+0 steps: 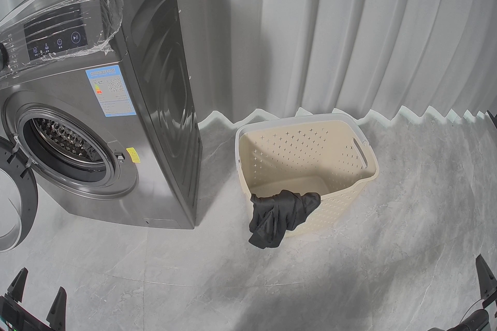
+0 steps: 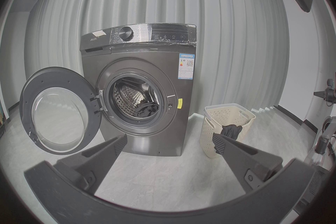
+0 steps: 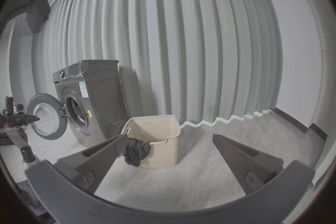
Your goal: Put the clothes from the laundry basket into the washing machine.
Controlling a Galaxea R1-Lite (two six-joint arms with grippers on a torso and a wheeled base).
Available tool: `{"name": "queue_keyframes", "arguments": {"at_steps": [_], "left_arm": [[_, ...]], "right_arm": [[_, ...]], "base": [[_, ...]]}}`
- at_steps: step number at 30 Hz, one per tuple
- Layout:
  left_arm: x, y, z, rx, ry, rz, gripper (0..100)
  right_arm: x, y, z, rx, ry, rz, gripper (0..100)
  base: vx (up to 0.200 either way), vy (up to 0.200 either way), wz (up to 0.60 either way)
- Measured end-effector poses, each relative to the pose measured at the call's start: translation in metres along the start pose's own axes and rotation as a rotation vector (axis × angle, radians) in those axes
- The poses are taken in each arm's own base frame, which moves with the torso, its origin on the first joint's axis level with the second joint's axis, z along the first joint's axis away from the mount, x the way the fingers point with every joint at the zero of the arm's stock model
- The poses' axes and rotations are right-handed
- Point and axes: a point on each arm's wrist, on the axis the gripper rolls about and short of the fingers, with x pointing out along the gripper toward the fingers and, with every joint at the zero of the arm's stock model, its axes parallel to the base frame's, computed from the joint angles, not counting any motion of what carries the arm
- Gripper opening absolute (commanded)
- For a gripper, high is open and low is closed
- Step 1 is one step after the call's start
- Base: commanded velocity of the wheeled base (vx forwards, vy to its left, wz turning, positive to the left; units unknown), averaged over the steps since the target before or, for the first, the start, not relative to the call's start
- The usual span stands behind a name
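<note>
Black garment (image 1: 279, 215): crumpled and glossy, it was draped over the near rim of the laundry basket (image 1: 310, 151) and hung down the outer wall.
Laundry basket: cream and perforated, it stood on the grey floor (image 1: 217, 270) just beside the washing machine (image 1: 103, 104), on its right.
Head view: the basket's bottom lay bare.
Left wrist view: the round door (image 2: 57, 109) was swung fully open, and a dark cloth (image 2: 146, 109) lay inside the drum (image 2: 129, 93).
Left gripper (image 2: 168, 139): jaws were spread wide and held nothing, facing the machine.
Right gripper (image 3: 168, 139): jaws were spread wide and held nothing, facing the basket.
</note>
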Motion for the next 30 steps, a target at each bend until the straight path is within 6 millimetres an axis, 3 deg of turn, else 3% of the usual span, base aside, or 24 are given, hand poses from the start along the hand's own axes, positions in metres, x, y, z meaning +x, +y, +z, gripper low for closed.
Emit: {"name": "queue_keyframes", "arguments": {"at_steps": [8,16,25,30], "left_arm": [[0.0,0.0,0.0,0.0,0.0,0.0,100],[0.0,0.0,0.0,-0.001,0.001,0.0,100],[0.0,0.0,0.0,-0.004,0.001,0.0,100],[0.0,0.0,0.0,-0.005,0.001,0.0,100]], "right_arm": [[0.038,-0.001,0.012,0.035,0.222,0.116,100],[0.097,0.003,0.015,0.091,0.407,0.238,100],[0.154,0.029,0.003,0.123,0.521,0.335,100],[0.175,0.049,-0.009,0.163,0.576,0.332,100]], "base": [[0.0,0.0,0.0],[0.0,0.0,0.0],[0.0,0.0,0.0],[0.0,0.0,0.0]]}}
